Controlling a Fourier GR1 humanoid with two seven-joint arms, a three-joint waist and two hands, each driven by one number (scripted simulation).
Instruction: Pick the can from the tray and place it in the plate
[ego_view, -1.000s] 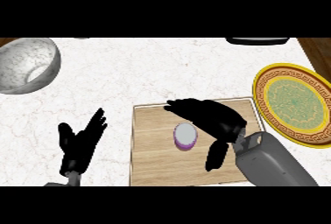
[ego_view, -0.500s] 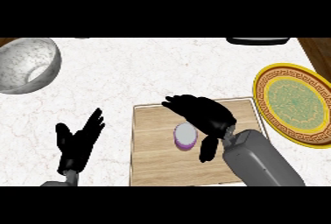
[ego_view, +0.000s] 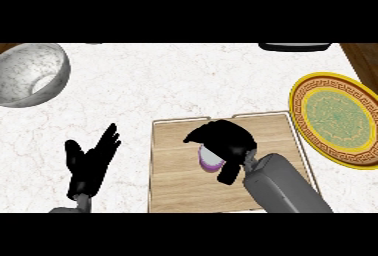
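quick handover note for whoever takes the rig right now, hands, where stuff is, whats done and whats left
Right hand: over the can on the wooden tray, fingers curling at it; whether they have closed on it cannot be told.
Left hand: open, fingers up, resting at lower left over the counter.
Can: upright on the tray, partly hidden by the right hand.
Plate: at the right edge, nothing on it.
Done: right hand brought to the can.
Left: grasp the can, lift it, carry it right, set it on the plate.
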